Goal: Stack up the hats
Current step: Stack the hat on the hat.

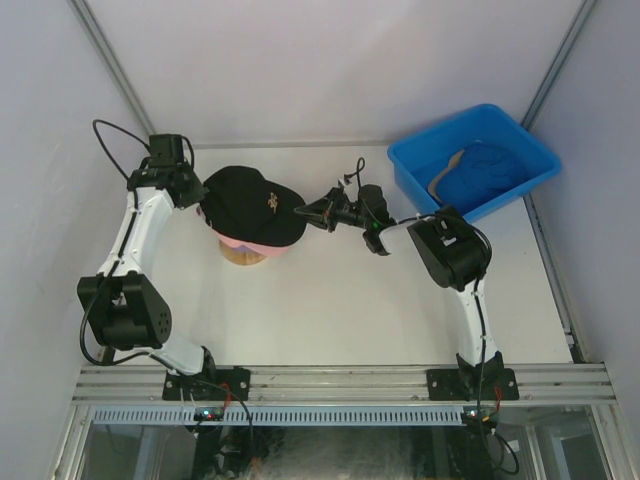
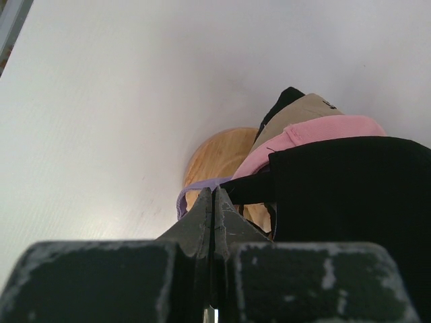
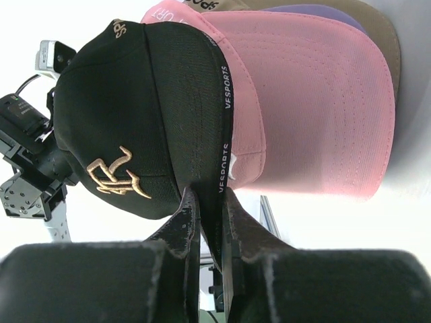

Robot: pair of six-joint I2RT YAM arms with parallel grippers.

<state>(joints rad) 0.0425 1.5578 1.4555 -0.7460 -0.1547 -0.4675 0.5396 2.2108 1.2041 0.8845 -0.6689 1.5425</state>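
On the worktop, at about 9 o'clock from its middle in the overhead view, the wooden stand carries the pile of hats. The black cap with its gold embroidered logo lies uppermost, its brim pointing toward 3 o'clock. Under it, from the right wrist view, come the pink cap, then a sliver of the purple cap, then the tan cap, their brims fanned out one beyond the other. The right fingers are nearly closed, pinching the edge of the black cap's brim between them, beside the printed band; overhead, they meet the cap at its 3 o'clock side. The left fingers are pressed fully together at the cap's 9 o'clock side, at the back of the pile, with a black strap and a thin purple edge right at their tips. I cannot tell whether any fabric is caught between them. At 2 o'clock on the worktop, well apart from the stand, the blue bin holds the blue cap, whose brim shows a tan underside.
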